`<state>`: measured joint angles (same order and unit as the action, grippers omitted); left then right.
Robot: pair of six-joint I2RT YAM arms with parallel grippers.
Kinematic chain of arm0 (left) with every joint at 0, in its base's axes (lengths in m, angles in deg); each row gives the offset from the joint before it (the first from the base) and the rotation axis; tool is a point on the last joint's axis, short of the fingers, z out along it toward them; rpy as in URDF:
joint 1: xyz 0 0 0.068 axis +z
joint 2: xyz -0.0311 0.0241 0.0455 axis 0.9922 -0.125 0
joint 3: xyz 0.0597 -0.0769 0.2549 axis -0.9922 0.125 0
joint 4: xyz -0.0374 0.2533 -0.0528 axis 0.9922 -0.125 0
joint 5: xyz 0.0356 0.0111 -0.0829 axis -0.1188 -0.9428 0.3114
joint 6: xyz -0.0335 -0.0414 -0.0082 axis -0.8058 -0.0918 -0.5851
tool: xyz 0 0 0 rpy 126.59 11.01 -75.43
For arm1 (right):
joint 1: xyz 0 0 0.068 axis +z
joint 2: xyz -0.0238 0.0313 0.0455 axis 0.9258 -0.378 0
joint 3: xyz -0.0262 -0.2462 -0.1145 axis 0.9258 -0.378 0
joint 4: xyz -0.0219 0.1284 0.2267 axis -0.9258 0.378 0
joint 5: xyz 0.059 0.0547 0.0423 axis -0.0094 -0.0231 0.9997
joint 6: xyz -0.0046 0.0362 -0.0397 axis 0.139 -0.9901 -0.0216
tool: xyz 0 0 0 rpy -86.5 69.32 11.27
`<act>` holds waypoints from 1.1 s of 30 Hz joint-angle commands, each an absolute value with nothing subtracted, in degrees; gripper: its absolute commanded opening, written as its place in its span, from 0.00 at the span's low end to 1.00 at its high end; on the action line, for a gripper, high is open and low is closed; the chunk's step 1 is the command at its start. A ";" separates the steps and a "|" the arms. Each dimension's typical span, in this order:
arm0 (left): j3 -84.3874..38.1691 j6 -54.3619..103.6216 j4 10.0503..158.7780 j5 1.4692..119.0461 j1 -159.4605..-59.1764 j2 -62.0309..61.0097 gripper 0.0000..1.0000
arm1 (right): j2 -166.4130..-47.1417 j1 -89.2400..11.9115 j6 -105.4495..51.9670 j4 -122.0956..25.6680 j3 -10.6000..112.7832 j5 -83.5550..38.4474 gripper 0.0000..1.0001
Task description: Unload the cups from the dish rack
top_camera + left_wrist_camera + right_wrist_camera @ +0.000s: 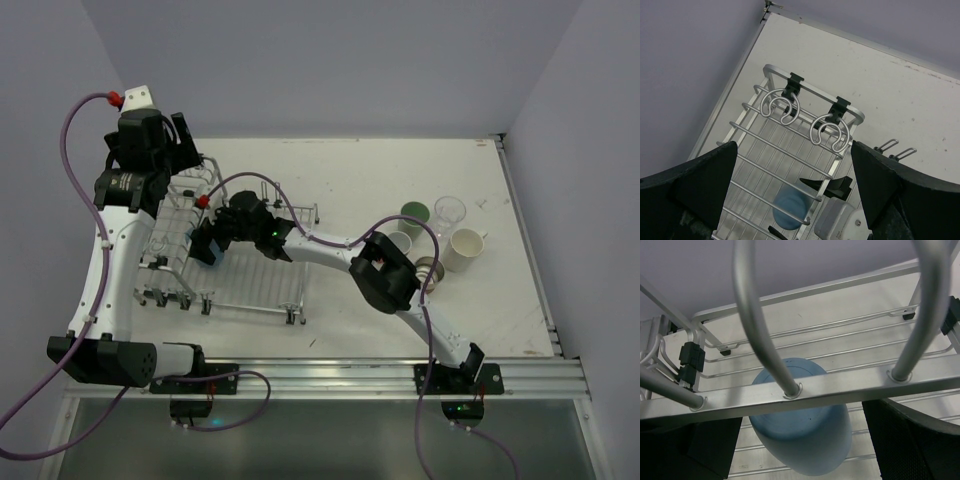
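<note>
At the left of the desk (350, 170), the dish rack (250, 290) is seen with a blue cup (800, 440) sitting among its wires. The right jaws are spread wide, one finger on each side of that cup, just beyond a rack bar; contact cannot be told. Over the rack's far left end, the left jaws are held spread and empty. Well apart, at the right, the other cups (465, 250) are clustered.
</note>
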<state>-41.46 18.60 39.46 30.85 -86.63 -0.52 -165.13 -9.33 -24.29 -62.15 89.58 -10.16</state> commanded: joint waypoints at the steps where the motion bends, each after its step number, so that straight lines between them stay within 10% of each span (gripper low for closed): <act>1: -41.56 18.81 41.44 32.31 -85.98 0.98 1.00 | -164.92 -8.99 -26.25 -66.30 90.59 -14.02 0.99; 8: -41.29 18.81 41.62 32.84 -85.90 1.16 1.00 | -166.06 -8.99 -26.52 -64.72 92.79 -14.72 0.99; 33: -39.62 18.72 43.20 34.33 -85.81 1.24 1.00 | -160.88 -8.73 -25.90 -73.41 80.85 -16.40 0.46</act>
<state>-39.80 18.60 41.19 32.99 -86.57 0.00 -164.46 -9.18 -26.14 -71.55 83.62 -14.60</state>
